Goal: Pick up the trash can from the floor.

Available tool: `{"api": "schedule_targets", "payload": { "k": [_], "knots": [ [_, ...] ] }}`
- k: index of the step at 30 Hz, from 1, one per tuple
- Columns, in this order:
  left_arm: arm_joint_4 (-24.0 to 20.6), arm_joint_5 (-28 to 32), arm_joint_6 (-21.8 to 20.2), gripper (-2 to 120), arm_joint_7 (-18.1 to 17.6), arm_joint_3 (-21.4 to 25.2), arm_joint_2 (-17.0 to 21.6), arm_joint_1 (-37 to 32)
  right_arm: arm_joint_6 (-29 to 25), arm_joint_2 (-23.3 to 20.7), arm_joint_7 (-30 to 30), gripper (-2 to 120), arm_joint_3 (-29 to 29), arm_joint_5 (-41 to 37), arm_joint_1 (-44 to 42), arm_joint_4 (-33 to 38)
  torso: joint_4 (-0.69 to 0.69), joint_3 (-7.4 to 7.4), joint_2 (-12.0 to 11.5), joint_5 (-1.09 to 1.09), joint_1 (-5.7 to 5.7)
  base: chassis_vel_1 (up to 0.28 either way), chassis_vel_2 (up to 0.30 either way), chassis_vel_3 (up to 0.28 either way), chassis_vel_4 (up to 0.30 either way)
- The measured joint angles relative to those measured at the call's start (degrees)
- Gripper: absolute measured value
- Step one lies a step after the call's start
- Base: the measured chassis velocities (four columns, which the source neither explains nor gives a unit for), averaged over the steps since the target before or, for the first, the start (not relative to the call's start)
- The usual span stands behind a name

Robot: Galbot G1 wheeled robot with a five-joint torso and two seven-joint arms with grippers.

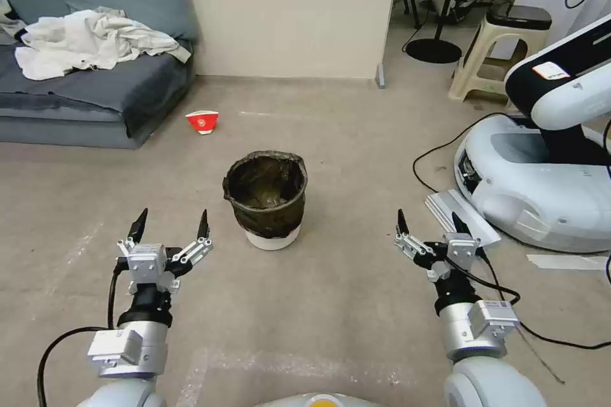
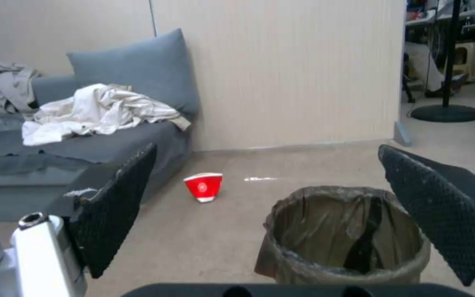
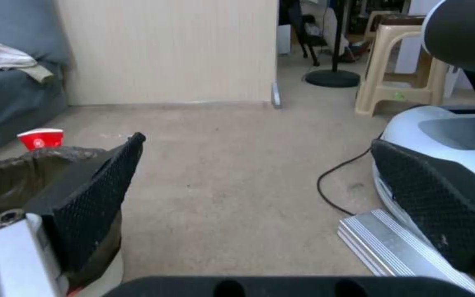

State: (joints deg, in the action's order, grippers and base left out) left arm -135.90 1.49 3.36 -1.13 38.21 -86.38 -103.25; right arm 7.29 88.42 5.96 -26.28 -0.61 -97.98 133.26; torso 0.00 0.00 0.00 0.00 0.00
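The trash can [image 1: 266, 198] stands upright on the floor [image 1: 331, 292], between and just ahead of both grippers. Its dark bag seems to hold only a few scraps, hard to tell. Left gripper [image 1: 170, 224] and right gripper [image 1: 429, 222] hover, jaws spread wide, gripping nothing.

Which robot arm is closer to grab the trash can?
Probably the left. The left gripper is open and nearer the trash can; the right gripper, also open, is farther off.
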Motion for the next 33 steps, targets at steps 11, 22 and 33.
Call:
{"api": "schedule_targets", "payload": {
  "k": [11,22,33],
  "knots": [
    [0.7,0.2,-1.6,100,0.0,-0.1,0.7,2.4,0.4,0.0,0.3,100,0.1,0.0,0.3,-0.3,0.00,0.00,0.0,0.00,0.00,-0.034,0.031,0.029,-0.031],
    [1.2,0.2,-2.3,100,0.0,-0.4,0.8,3.4,0.5,0.0,0.6,100,0.3,0.0,0.9,-1.0,0.00,0.00,0.0,0.00,0.00,-0.102,0.105,0.091,-0.090],
    [1.6,1.2,-3.5,100,0.1,-0.5,1.0,4.0,0.9,-0.1,0.8,100,0.5,-0.1,1.5,-1.5,-0.01,0.00,0.0,0.00,0.00,-0.117,0.127,0.124,-0.118]
  ]
}}
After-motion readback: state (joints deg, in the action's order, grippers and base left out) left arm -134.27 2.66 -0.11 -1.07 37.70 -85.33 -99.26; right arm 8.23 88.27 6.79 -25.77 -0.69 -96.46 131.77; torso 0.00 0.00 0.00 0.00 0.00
